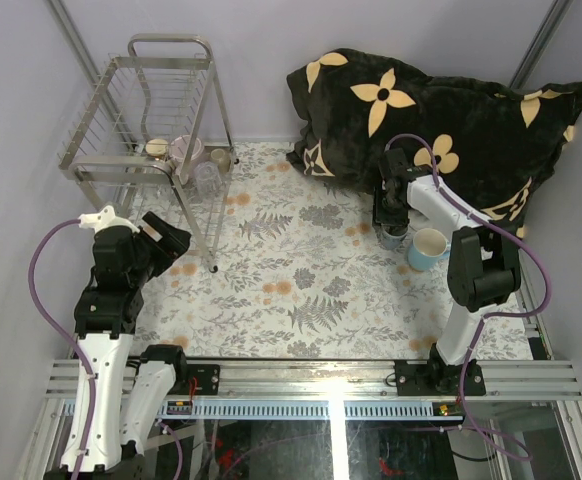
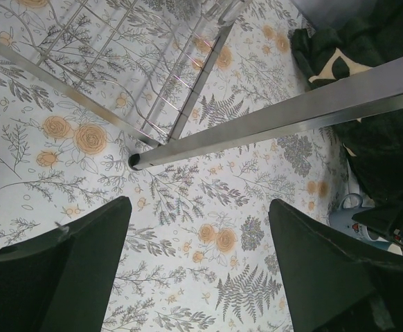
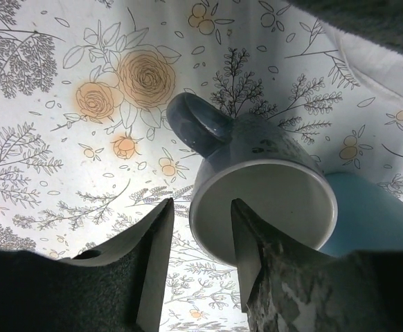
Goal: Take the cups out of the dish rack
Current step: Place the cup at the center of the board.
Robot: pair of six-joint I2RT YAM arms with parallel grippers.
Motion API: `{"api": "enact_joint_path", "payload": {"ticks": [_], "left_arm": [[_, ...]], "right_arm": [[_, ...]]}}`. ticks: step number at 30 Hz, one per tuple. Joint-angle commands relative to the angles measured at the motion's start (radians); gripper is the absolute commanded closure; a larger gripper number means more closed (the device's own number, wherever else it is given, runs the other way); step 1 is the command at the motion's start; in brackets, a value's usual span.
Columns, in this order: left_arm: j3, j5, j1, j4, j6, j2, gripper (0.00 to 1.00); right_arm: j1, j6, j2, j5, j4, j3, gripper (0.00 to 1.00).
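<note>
The rack (image 1: 141, 120) stands at 10 o'clock on the flowered cloth (image 1: 301, 290). On its lower shelf, at the 1 o'clock corner, sit a cream cup (image 1: 157, 148), a lilac mug (image 1: 184, 150) and a glass (image 1: 208, 180).

Two mugs are out of it, at 3 o'clock on the cloth: a grey mug (image 1: 393, 240) and, touching it on the 3 o'clock side, a blue mug (image 1: 429, 248). Both are upright.

The right gripper (image 1: 391, 222) hangs over the grey mug (image 3: 257, 180). Its fingers (image 3: 156, 256) are parted, one outside the wall and one inside the rim, with a gap to the wall on each side.

The left gripper (image 1: 171, 240), at 8 o'clock, has its fingers (image 2: 84, 263) spread wide over bare cloth, holding nothing. A rack foot (image 2: 133, 162) is just ahead of them.

A black pillow (image 1: 451, 120) with cream flowers lies at 1 o'clock.
</note>
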Motion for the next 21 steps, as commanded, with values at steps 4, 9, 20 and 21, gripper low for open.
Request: {"api": "enact_joint_path", "payload": {"ticks": [4, 9, 20, 21], "left_arm": [[0.025, -0.003, -0.003, 0.018, 0.035, 0.008, 0.2], [0.023, -0.007, -0.003, 0.005, 0.042, 0.014, 0.22], [0.034, -0.114, -0.016, -0.027, 0.083, 0.039, 0.16], [0.031, -0.126, -0.018, -0.027, 0.085, 0.04, 0.15]], "right_arm": [[-0.005, 0.014, -0.096, -0.012, -0.024, 0.08, 0.54], [0.001, 0.039, -0.148, -0.052, 0.007, 0.139, 0.52], [0.176, 0.067, -0.108, -0.084, 0.1, 0.359, 0.49], [0.184, 0.072, -0.106, -0.1, 0.125, 0.358, 0.49]]}}
